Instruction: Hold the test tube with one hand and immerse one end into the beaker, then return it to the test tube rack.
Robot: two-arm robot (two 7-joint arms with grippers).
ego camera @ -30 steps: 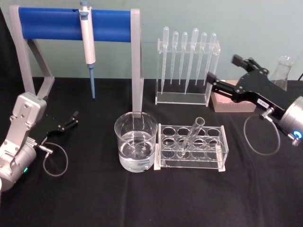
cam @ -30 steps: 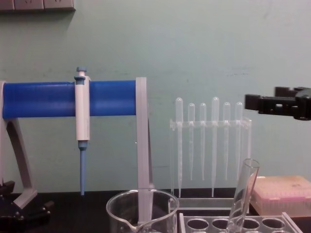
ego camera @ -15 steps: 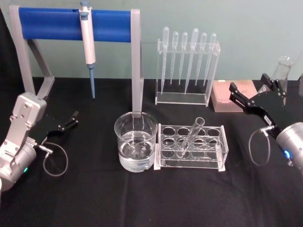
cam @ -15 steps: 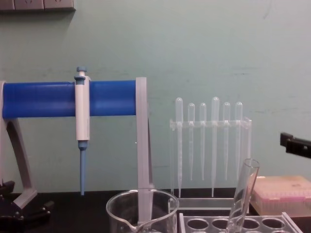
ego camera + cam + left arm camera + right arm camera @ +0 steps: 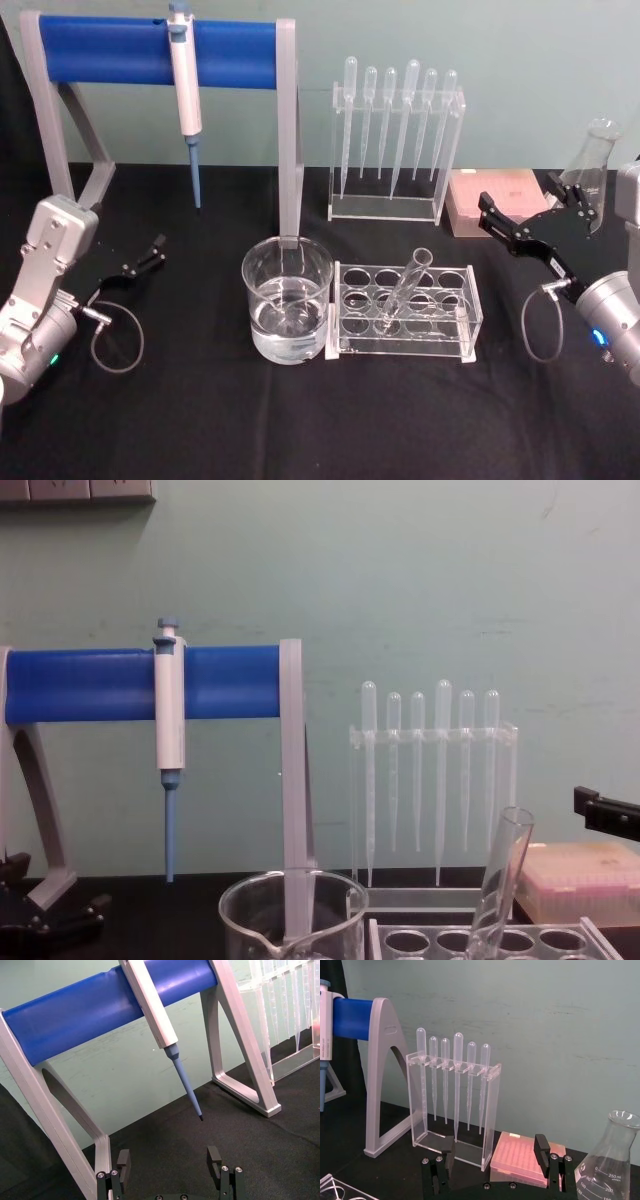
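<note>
Leaning in its clear rack (image 5: pixel 405 312) at centre frame, the test tube (image 5: pixel 408 287) stands beside the beaker (image 5: pixel 287 300). Right gripper (image 5: pixel 528 206) hovers wide open at right; left gripper (image 5: pixel 158 248), open, rests at left.

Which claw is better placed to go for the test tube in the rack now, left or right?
Probably the right. The right claw hangs open just right of the rack, where the test tube leans. The left claw, also open, sits at the table's left with the beaker between it and the tube.
</note>
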